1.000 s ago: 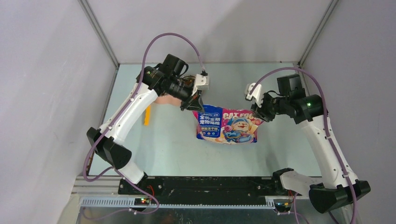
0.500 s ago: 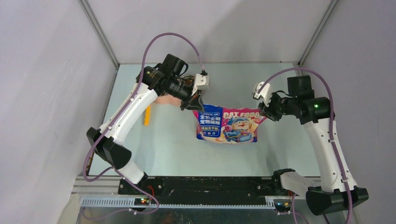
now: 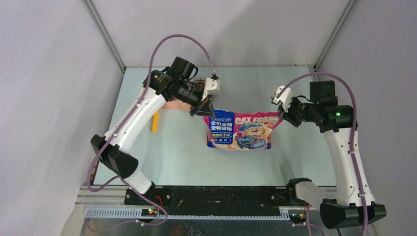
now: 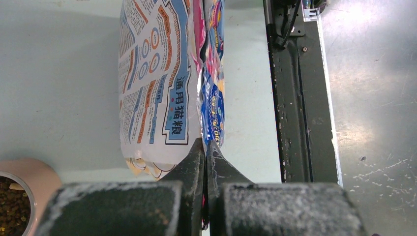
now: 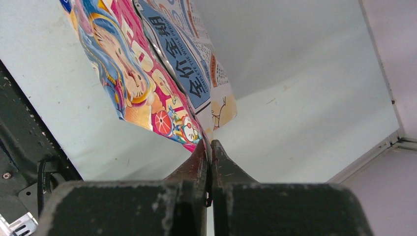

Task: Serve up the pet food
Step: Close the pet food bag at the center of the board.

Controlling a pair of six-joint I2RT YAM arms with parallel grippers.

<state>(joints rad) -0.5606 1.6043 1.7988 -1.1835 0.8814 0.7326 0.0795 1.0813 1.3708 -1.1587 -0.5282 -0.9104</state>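
The glossy blue, pink and white "CAT FOOD" bag (image 3: 239,131) stands on the middle of the table, its top edge stretched between both grippers. My left gripper (image 3: 209,111) is shut on its top left corner, also seen in the left wrist view (image 4: 205,147) with the bag (image 4: 162,83) below it. My right gripper (image 3: 282,115) is shut on its top right corner, as the right wrist view (image 5: 209,147) shows on the bag (image 5: 147,73). Dark-brown kibble (image 4: 11,206) lies in a steel bowl of the pink feeder (image 4: 40,178).
The pink feeder (image 3: 172,104) sits behind the bag at the left, mostly hidden under my left arm. A yellow scoop (image 3: 155,121) lies on the table to its left. The black base rail (image 4: 300,98) runs along the near edge.
My right gripper has moved right and slightly back, then shut on the bag's corner. The left gripper has not moved.
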